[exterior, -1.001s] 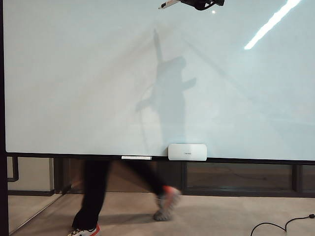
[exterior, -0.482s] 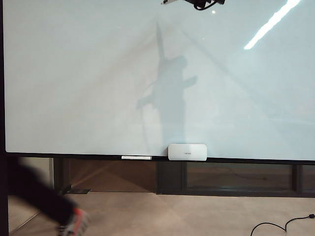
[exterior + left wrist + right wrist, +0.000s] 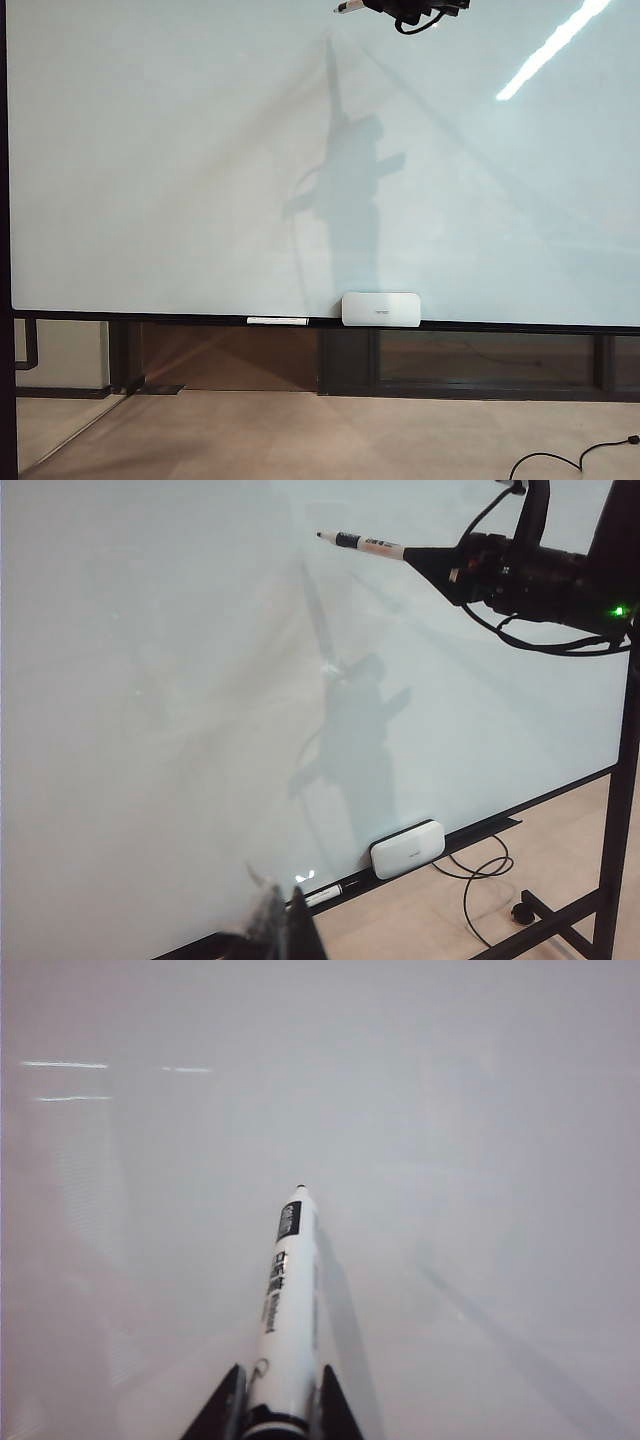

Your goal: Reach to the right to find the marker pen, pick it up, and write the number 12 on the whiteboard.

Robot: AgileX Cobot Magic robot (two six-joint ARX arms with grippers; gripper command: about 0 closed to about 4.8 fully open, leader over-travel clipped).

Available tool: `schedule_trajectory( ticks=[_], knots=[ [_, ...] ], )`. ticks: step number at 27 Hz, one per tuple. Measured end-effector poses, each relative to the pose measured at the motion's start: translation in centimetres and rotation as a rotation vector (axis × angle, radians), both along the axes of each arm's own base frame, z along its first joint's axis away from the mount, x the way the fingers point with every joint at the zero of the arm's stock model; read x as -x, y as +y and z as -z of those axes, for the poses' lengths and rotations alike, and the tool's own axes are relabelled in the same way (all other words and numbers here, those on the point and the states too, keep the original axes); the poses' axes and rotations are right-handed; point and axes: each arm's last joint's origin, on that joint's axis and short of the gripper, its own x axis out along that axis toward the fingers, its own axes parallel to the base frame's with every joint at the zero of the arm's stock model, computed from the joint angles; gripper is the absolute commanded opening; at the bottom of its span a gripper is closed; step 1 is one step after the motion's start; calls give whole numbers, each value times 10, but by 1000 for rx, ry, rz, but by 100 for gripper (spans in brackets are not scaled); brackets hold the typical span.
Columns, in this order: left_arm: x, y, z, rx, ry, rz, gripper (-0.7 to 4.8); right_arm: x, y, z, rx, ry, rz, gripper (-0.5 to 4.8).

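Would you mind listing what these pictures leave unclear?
- Right hand: cut off by the exterior view's top edge.
- Marker pen tip touching the whiteboard: undecidable in any view.
- Pen's label: too small.
- Left hand: only blurred dark fingers at the left wrist view's edge.

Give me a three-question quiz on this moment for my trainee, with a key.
1. True or false: the number 12 is already written on the whiteboard.
2. Which hand holds the marker pen? A) left hand B) right hand C) neither
3. Fill in: on the ledge under the board, beside the long white marker, sits a white ____.

Key
1. False: no black strokes show on the board.
2. B: the right hand is shut on the pen near the board's top edge; the left hand is low, holding nothing visible.
3. Eraser.
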Motion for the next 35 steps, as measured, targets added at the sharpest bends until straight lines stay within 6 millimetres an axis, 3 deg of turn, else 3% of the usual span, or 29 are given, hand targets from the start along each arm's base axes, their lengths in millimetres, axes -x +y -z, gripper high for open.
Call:
schedule_trajectory(
  ticks=[6, 35],
  knots=[
    [-1, 0, 0, -5, 0, 0, -5, -11, -3, 15, 11, 29, 16, -5],
    [-4, -1, 4, -24, 32, 22, -5, -27, -10, 39, 30, 89, 45, -5]
  ],
)
